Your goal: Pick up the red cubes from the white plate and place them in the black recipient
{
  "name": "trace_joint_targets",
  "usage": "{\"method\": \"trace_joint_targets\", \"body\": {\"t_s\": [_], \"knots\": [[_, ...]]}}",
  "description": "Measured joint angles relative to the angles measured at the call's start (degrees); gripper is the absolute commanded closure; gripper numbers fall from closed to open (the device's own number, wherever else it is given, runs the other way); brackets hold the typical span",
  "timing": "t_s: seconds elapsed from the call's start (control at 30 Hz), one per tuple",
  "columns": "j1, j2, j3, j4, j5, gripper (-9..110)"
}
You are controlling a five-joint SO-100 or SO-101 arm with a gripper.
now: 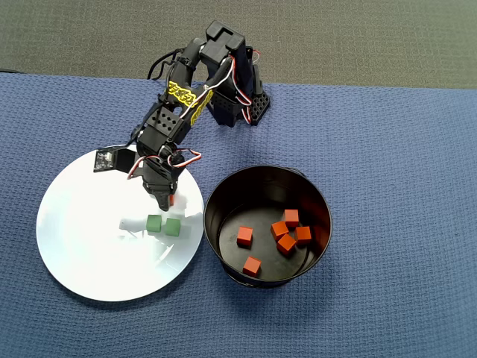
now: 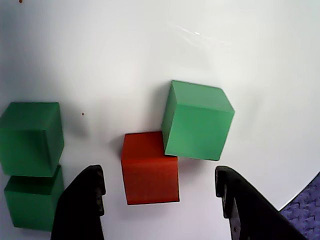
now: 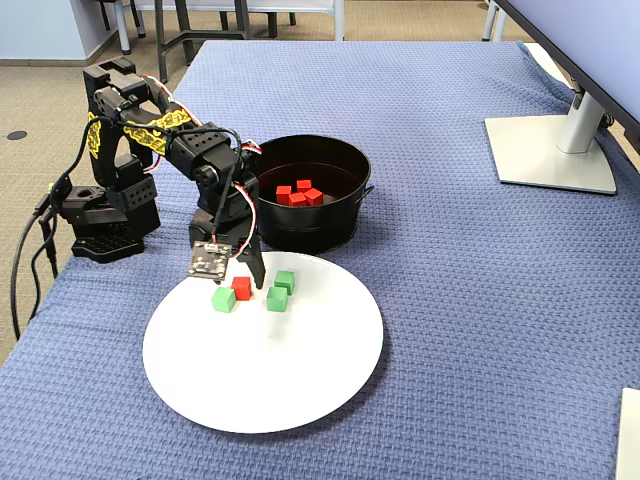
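The jaws stood apart when we looked through the wrist view: the two dark fingers of the gripper point(image 2: 159, 197) rose from the bottom edge, with one red cube point(image 2: 150, 169) lying on the white plate point(image 2: 110, 55) between them, touched by neither. We saw a green cube point(image 2: 197, 120) just above and right of it, pressed against its upper right corner. Two more green cubes point(image 2: 31, 137) sat at the left edge, one above the other.

In the overhead view we found the gripper point(image 1: 165, 198) over the plate's upper right part. The black recipient point(image 1: 216, 195) stood just right of the plate, and we counted six red cubes point(image 1: 288, 233) on its floor, four clustered toward the right and two apart at the centre and bottom.
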Motion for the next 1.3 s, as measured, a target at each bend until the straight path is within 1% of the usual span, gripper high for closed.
{"method": "trace_joint_targets", "body": {"t_s": [0.3,0.47,0.7,1.0,1.2,1.3], "knots": [[0.5,-2.4,-1.7,-0.8,0.1,85],[0.6,-4.3,-3.4,-0.9,0.0,94],[1.0,-4.3,-3.6,-1.8,0.1,101],[1.2,-2.5,-3.6,-3.8,0.8,102],[2.2,4.8,-3.9,-3.8,5.0,102],[2.7,7.6,-6.2,-1.8,8.2,102]]}}
